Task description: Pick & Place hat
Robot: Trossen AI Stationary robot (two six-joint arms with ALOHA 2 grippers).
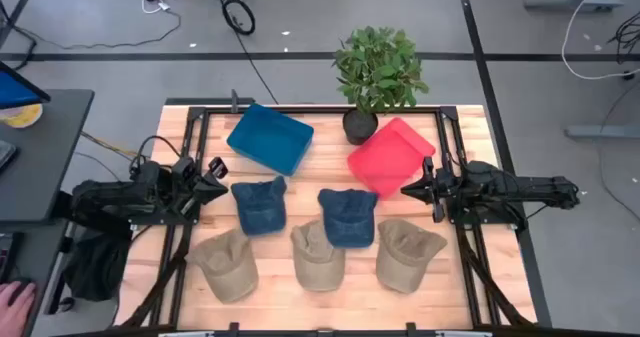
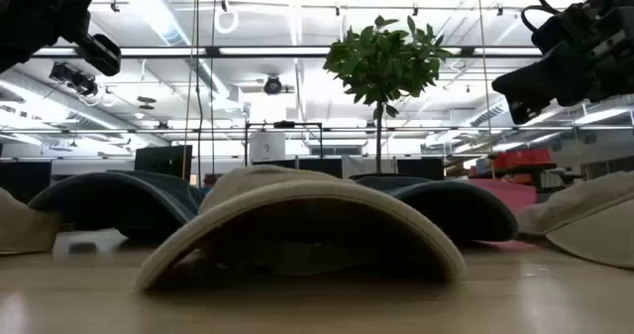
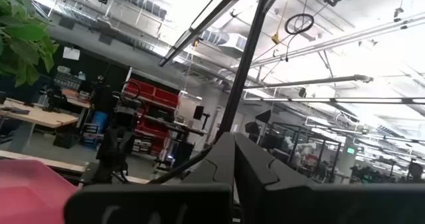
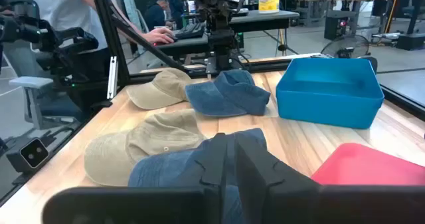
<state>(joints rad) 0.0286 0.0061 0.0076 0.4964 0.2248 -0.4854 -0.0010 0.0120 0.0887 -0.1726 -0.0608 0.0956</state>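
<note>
- Five soft cloth caps are laid on the pale wooden table (image 1: pixel 455 277): two blue denim ones and three tan ones.
- The left blue denim cap (image 1: pixel 260 205) is seen just beside the left gripper (image 1: pixel 214 173), a little nearer the front edge of the table.
- The right blue denim cap (image 1: pixel 348 217) is found between the two arms, closer to the right gripper (image 1: pixel 418 189).
- The three tan caps are set in a row along the front: the left tan cap (image 1: pixel 224 264), the middle tan cap (image 1: pixel 318 256) and the right tan cap (image 1: pixel 408 253).
- The right tan cap is placed just in front of the right gripper, so the right arm is judged to be the nearer one for it.
- Each cap is laid flat with its round top up, and the brims are pointed toward the front edge of the table.
- Behind the caps, a blue plastic bin (image 1: pixel 270 138) and a red plastic bin (image 1: pixel 392 156) are set, with a green potted plant (image 1: pixel 377 74) between them at the back.
- The left gripper is held above the table with its fingers pressed together, and nothing is held in it.
- The right gripper is held above the table too, with its fingers almost together and nothing between them.
- No cap is touched yet, so the picking is judged not to be started.
</note>
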